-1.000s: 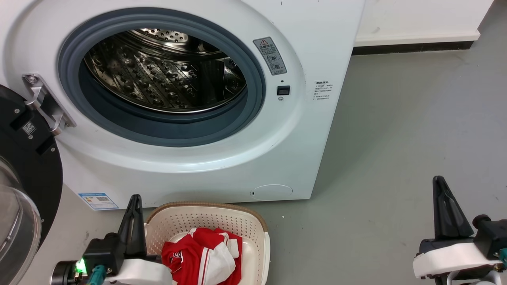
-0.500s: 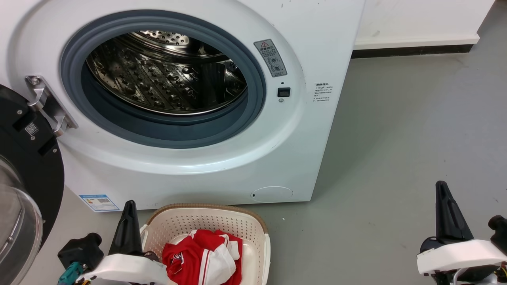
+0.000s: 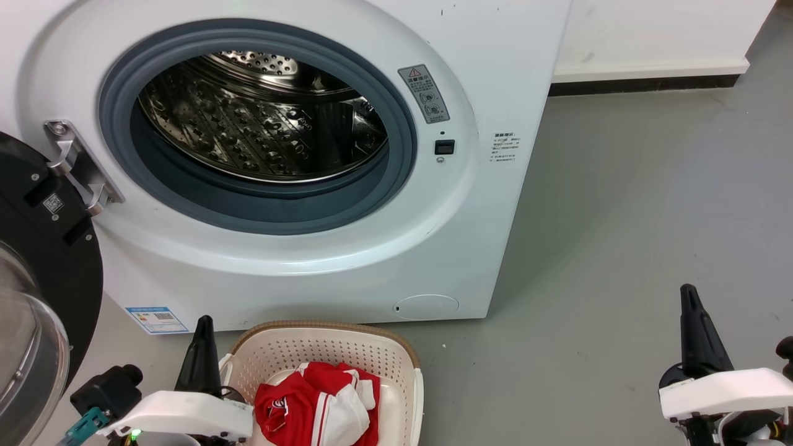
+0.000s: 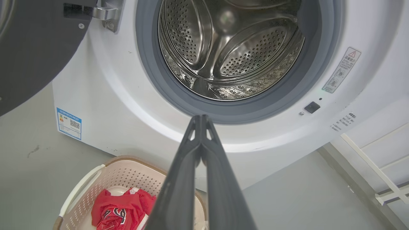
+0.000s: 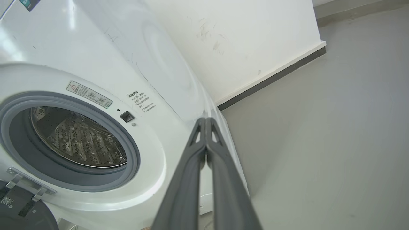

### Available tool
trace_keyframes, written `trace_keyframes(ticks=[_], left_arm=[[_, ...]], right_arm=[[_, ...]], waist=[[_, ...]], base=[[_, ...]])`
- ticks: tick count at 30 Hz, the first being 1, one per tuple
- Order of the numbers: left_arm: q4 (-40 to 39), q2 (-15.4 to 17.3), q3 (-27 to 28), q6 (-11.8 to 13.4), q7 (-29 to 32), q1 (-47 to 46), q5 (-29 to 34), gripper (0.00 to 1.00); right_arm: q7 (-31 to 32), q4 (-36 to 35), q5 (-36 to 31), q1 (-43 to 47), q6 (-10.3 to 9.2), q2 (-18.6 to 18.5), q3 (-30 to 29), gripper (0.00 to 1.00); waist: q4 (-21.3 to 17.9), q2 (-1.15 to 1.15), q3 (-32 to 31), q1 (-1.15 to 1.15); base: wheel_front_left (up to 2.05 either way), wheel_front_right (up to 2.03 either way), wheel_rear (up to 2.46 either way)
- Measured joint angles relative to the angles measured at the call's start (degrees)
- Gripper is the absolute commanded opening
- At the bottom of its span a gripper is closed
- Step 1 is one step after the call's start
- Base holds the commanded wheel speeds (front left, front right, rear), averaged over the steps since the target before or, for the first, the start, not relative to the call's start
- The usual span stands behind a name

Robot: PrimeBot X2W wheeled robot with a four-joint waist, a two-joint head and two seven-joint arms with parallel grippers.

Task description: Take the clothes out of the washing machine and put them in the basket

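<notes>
Presently the clothes point(image 3: 310, 406) are lying bunched in the basket point(image 3: 334, 350) below the washing machine point(image 3: 372, 260), appearing soft, light and limp, best pinched at a raised fold, while the left gripper point(image 4: 201, 123) and right gripper point(image 5: 205, 123) are holding their fingers together, gripping nothing.

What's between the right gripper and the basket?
Head view: bare grey floor between right gripper and basket, plus one tiny pale speck.
</notes>
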Motion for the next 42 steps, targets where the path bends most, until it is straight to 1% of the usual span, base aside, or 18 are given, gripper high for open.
trace_keyframes(ticks=[22,42], left_arm=[[2.2,-0.1,1.0,-1.5,4.1,-2.1,-17.9,0.00],[3.7,-0.2,1.8,-2.5,7.2,-3.4,-30.6,0.00]], right_arm=[[4.1,2.1,18.2,-1.1,-0.01,0.0,0.0,0.00],[7.1,3.6,31.2,-2.3,-0.01,0.0,0.0,0.00]], waist=[[0.2,0.00,-0.8,0.00],[0.3,0.00,-1.5,0.00]], base=[[0.00,0.00,0.00],[0.00,0.00,0.00]])
